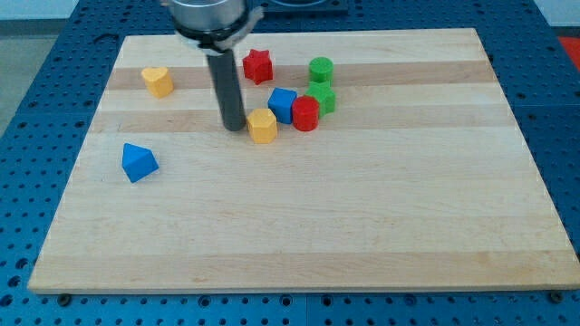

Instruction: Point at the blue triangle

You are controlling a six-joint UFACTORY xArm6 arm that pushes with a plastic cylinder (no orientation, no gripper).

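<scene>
The blue triangle (pixel 139 162) lies on the wooden board (pixel 299 226) at the view's left. My tip (pixel 235 126) stands near the board's upper middle, well to the right of and above the blue triangle. It is just left of a yellow hexagonal block (pixel 263 125) and close to it; I cannot tell if they touch.
A blue cube (pixel 283 105), a red cylinder (pixel 305 114), a green block (pixel 323 98) and a green cylinder (pixel 321 70) cluster right of the tip. A red star (pixel 258 65) lies above them. A yellow heart (pixel 158 81) lies at upper left.
</scene>
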